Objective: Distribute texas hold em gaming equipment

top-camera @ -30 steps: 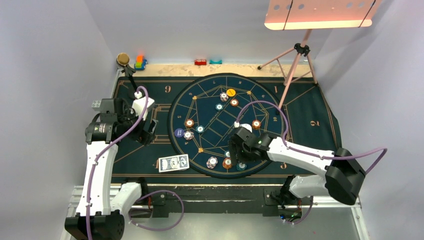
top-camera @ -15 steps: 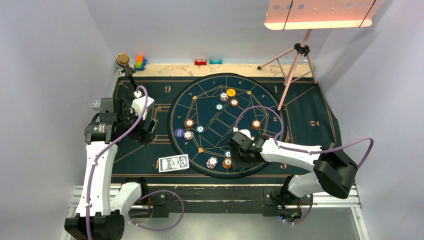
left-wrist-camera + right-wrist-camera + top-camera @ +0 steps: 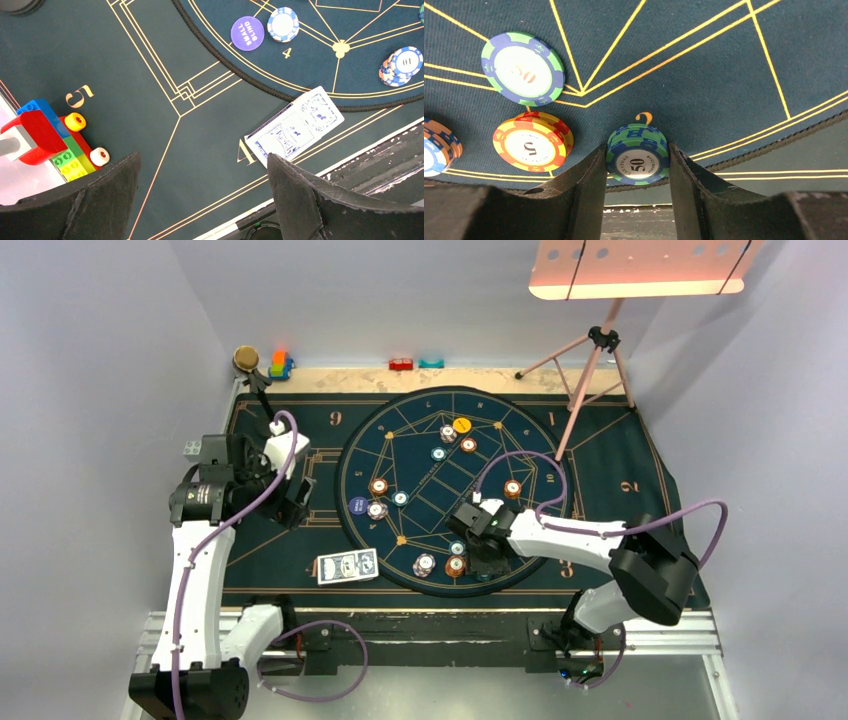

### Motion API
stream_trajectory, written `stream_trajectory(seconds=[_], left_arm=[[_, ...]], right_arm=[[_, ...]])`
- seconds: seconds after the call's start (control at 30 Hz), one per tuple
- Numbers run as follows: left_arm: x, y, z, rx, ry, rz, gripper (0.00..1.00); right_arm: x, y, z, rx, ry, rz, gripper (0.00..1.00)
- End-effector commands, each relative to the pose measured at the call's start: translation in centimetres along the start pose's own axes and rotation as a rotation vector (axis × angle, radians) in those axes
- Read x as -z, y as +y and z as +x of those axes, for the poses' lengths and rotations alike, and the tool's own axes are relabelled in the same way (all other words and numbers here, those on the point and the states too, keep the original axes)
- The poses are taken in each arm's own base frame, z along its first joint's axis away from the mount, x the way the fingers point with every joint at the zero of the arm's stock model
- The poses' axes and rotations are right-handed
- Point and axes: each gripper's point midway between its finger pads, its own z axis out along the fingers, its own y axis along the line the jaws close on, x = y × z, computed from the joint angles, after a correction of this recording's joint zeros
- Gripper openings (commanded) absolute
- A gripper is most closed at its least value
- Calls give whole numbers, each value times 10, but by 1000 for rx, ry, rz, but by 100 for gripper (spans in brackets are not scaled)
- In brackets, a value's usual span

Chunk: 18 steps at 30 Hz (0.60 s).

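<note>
The right gripper (image 3: 636, 150) is clenched on a green 50 chip stack (image 3: 637, 162). Its 2 fingers (image 3: 589, 190) sit against the stack's 2 sides, and no gap shows on either side. The stack rests on the round mat (image 3: 724, 75), just inside the mat's corded rim, which runs close behind the fingertips. Behind the rim come a strip of outer cloth (image 3: 804, 150) and then the table (image 3: 639, 222) at its near edge. Ahead of the fingertips and to their right in the wrist view, the mat is open felt with gold lines. To their left, a yellow-red 5 chip stack (image 3: 531, 142) stands near the finger on that side but apart from it. A flat green 50 chip (image 3: 522, 68) lies further ahead, and an orange-blue stack (image 3: 439, 150) is cut by the frame edge.

The left gripper (image 3: 200, 200) hangs released over the outer cloth, jaws wide with only cloth between them. Ahead of its right finger lie the playing cards (image 3: 295, 127), backs up, with 1 corner at the mat's rim. Further ahead, a purple small-blind disc (image 3: 247, 33) and a white-blue chip (image 3: 283, 24) sit side by side on the mat. Toy blocks (image 3: 45, 140) stand beside its other finger.

Only the top view shows the mat's far half, with an orange button disc (image 3: 462, 425) among scattered chips. There the right arm hides the gripped stack, so the grip shows in the right wrist view alone.
</note>
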Motion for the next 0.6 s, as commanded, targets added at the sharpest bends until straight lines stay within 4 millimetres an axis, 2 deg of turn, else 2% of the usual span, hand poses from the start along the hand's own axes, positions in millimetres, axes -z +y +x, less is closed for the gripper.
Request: stream_trajectory(seconds=[0.0, 0.1, 0.23, 0.43, 0.57], left_arm=[[9, 4, -14, -51, -49, -13, 100], [6, 5, -14, -57, -54, -17, 100], [3, 5, -14, -55, -49, -10, 100], [3, 7, -13, -63, -52, -21, 100], [2, 8, -11, -67, -48, -26, 100]], right_arm=[[-11, -28, -5, -130, -57, 162, 41], [-6, -29, -18, -173, -82, 170, 41], [-3, -39, -48, -259, -110, 138, 37], [10, -74, -99, -327, -188, 165, 35], [4, -91, -114, -355, -193, 177, 34]])
